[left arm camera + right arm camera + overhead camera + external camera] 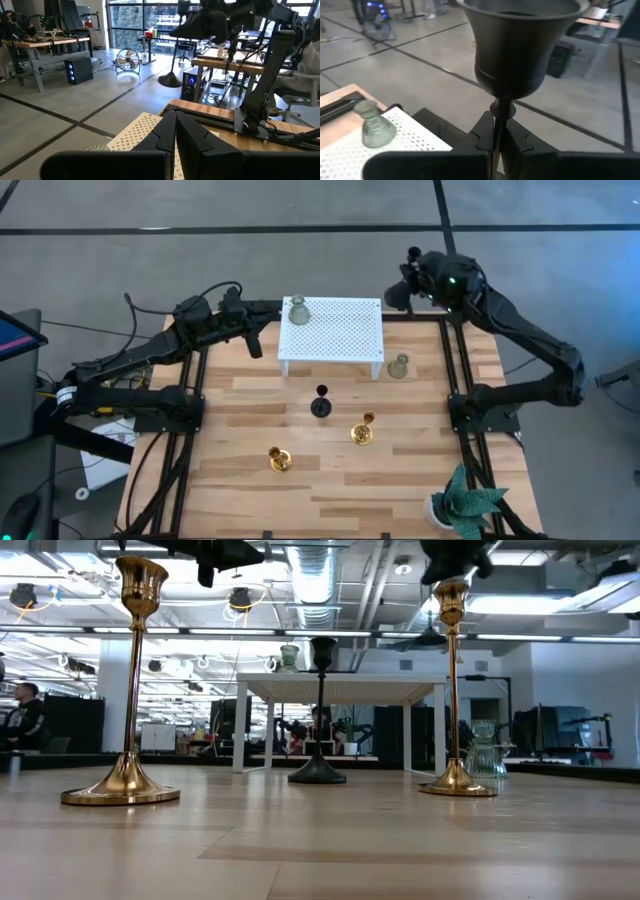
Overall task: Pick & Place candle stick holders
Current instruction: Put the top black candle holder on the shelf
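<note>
Holding a black holder [515,55] by its slim stem, the right gripper [496,137] is closed near the white shelf [335,330], probably to place it there; the left gripper [176,135] waits closed and empty.

The left dark six-joint arm reaches in from the table's left edge toward its far side, its two-finger gripper [175,132] pressed shut with nothing between the fingers. The right dark arm rises from the table's right edge, bends at the elbow and stretches back to the far right corner. There its two-finger gripper [496,131] is clamped on the slim stem of a black candle stick holder with a flared cup [517,42], held upright.
</note>
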